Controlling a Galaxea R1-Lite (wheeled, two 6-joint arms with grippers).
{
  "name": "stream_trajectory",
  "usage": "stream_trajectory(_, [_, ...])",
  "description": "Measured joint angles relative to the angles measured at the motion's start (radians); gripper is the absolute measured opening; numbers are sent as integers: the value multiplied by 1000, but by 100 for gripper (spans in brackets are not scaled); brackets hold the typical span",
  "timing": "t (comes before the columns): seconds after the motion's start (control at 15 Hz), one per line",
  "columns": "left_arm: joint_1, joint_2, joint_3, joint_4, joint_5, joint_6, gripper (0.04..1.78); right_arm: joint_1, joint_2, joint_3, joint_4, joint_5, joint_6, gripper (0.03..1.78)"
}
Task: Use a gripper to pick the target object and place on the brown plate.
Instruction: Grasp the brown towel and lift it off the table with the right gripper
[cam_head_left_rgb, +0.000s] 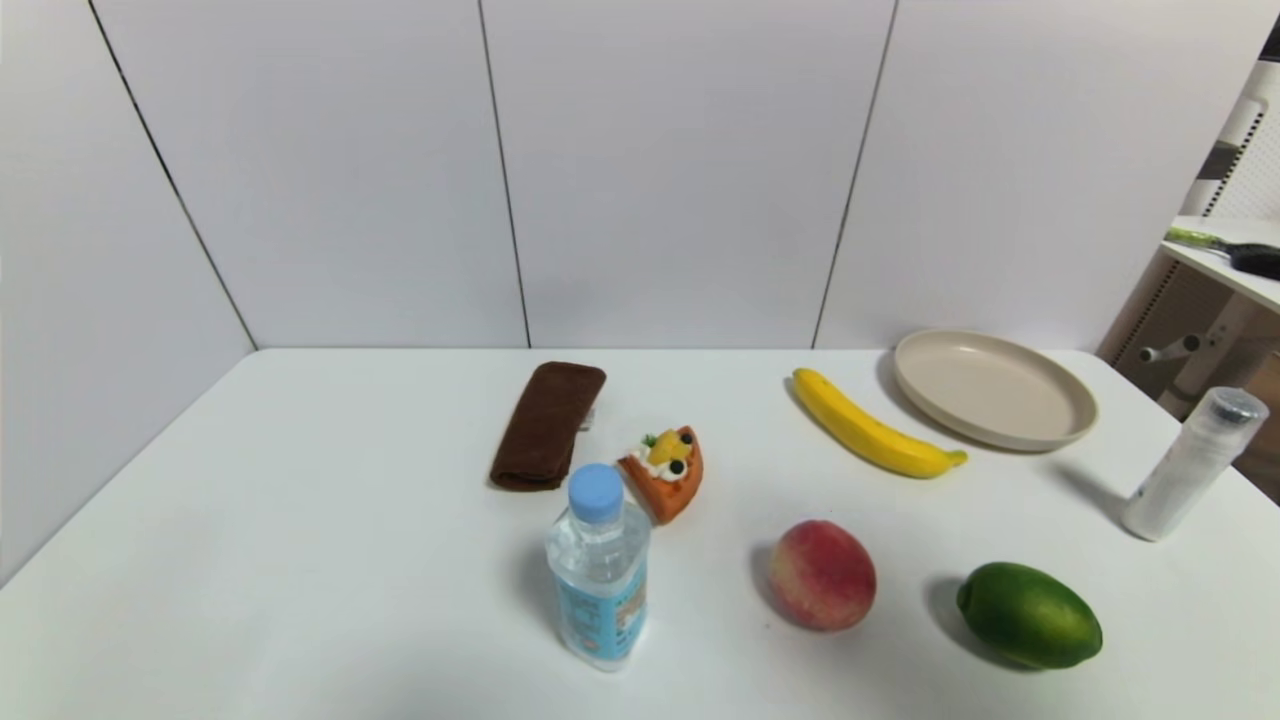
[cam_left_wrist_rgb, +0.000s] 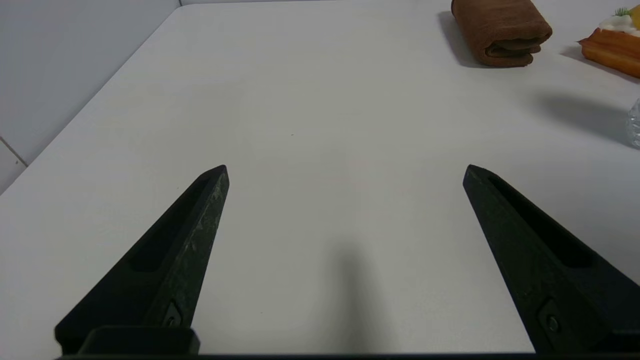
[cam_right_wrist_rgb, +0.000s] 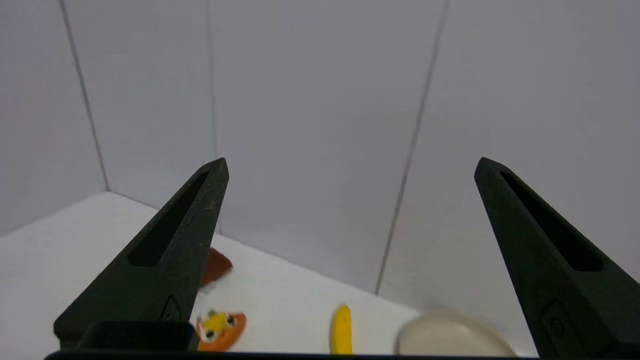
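Note:
The dark brown rolled cloth (cam_head_left_rgb: 548, 424) lies at the back middle-left of the white table; it also shows in the left wrist view (cam_left_wrist_rgb: 500, 31) and partly in the right wrist view (cam_right_wrist_rgb: 216, 265). The beige plate (cam_head_left_rgb: 994, 390) sits empty at the back right, and shows in the right wrist view (cam_right_wrist_rgb: 452, 340). Neither arm appears in the head view. My left gripper (cam_left_wrist_rgb: 346, 172) is open and empty, low over bare table, well short of the cloth. My right gripper (cam_right_wrist_rgb: 351, 167) is open and empty, raised and facing the back wall.
An orange cake slice (cam_head_left_rgb: 665, 472) lies right of the cloth, with a water bottle (cam_head_left_rgb: 598, 566) in front of it. A banana (cam_head_left_rgb: 872, 427) lies beside the plate. A peach (cam_head_left_rgb: 822, 574), a green mango (cam_head_left_rgb: 1030, 614) and a white bottle (cam_head_left_rgb: 1192, 464) stand at the front right.

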Motion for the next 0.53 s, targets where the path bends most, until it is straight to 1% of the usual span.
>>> stream_trajectory(0.13, [0,0,0,0,0,0,169,58,186,-208,-21,44,-8,170])
stream_trajectory(0.27, [0,0,0,0,0,0,169,114,361,-383,-50,113,-13,170])
stream_trajectory(0.4, [0,0,0,0,1,-1,169,183,500,-501,-87,180,-14,170])
stream_trajectory(0.53, [0,0,0,0,0,-1,169,263,609,-581,-89,233,-5,170])
